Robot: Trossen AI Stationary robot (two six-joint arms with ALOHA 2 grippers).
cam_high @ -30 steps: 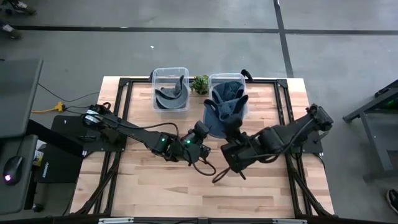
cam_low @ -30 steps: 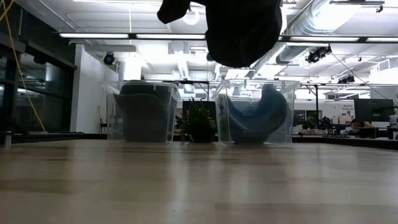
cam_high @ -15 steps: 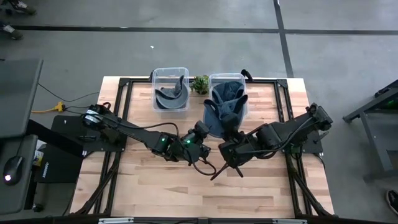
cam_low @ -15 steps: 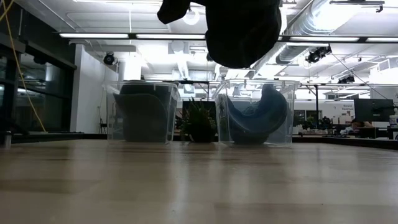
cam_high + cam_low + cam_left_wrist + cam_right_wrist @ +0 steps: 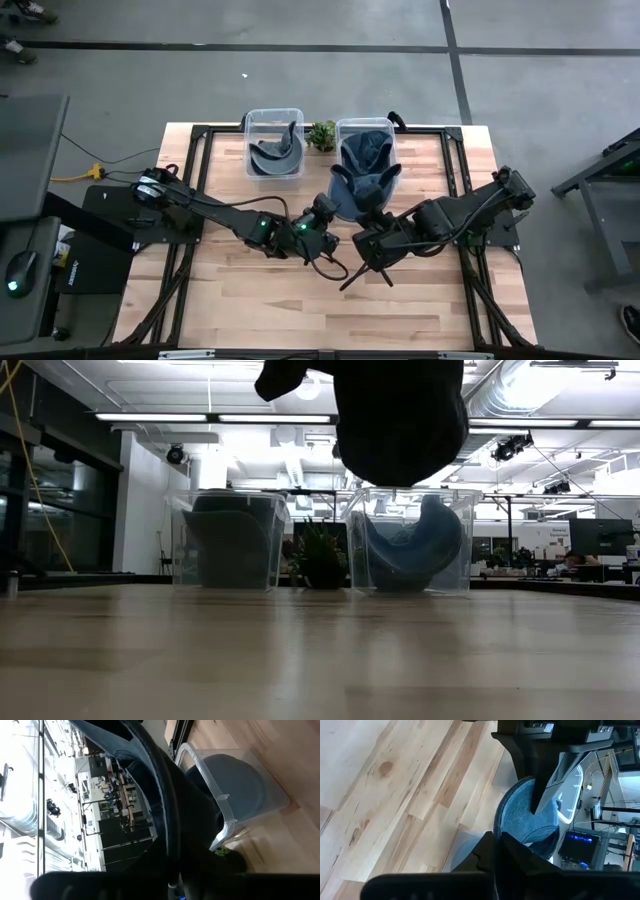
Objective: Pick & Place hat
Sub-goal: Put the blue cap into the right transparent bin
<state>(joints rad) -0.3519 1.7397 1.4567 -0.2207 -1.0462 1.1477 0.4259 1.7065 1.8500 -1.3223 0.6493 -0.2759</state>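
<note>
A blue hat (image 5: 347, 193) hangs in the air over the table's middle, just in front of the right clear bin (image 5: 367, 128). In the low view the hat (image 5: 400, 410) is a dark mass high above the wood. My left gripper (image 5: 328, 209) is at the hat's left side and shut on it. My right gripper (image 5: 372, 204) is at its right side, with its fingers (image 5: 487, 845) shut at the hat's edge. Another blue hat (image 5: 366, 150) lies in the right bin. A dark grey hat (image 5: 274, 155) lies in the left bin (image 5: 275, 117). My left gripper pinches the hat's brim (image 5: 527, 811) between its two fingers (image 5: 540, 790), reaching about level from the table's left. The hat is clear of the table. My right gripper is shut on the hat's rim (image 5: 496, 827) on the side across from the left gripper. It slants down from the table's right.
A small green plant (image 5: 322, 135) stands between the two bins at the far edge. Black frame rails (image 5: 205, 180) run along the table's sides. Bare wood (image 5: 300, 300) spreads over the near half of the table.
My right gripper has shut on the hat's edge while staying in place. The hat has shifted a little: in the low view its dark mass now reaches slightly lower and farther right. My left gripper has kept its hold.
</note>
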